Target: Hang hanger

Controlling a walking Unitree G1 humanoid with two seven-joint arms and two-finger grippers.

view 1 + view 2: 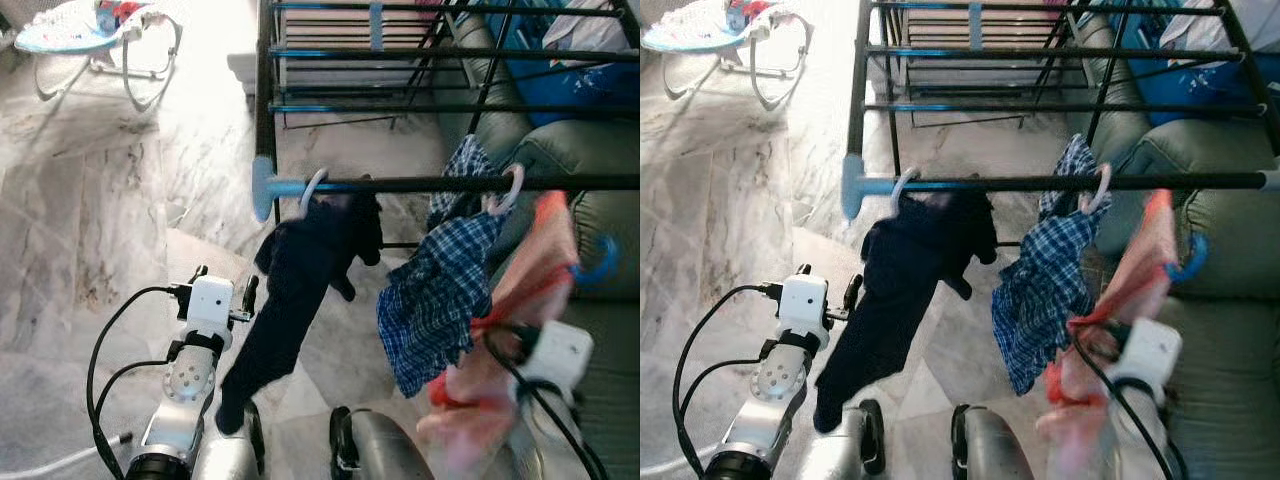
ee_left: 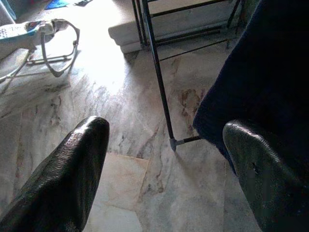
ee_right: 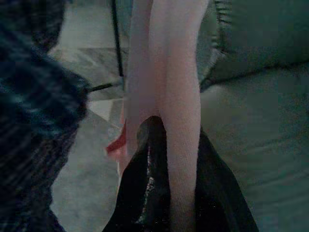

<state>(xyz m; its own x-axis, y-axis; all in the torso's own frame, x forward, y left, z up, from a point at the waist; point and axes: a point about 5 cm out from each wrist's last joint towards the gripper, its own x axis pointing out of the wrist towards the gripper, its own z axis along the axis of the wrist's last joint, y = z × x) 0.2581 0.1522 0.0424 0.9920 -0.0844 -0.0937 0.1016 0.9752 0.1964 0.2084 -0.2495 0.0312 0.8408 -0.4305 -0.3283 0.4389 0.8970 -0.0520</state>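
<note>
Left gripper [image 2: 164, 159] agape, right gripper [image 3: 169, 193] seemingly clamped.

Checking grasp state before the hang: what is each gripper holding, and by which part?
Right gripper is shut on the pink garment, pinching its hanging fabric below the blue hanger. Left gripper is open, holding nothing.

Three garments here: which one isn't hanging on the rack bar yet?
The pink garment, on a blue hanger. The right gripper holds it beside the sofa, below the bar. The dark garment and the plaid shirt already hang there.

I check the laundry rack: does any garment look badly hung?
Yes. The blue checked shirt hangs bunched and lopsided from its white hanger hook on the black rack bar. The dark navy garment hangs straighter.
</note>
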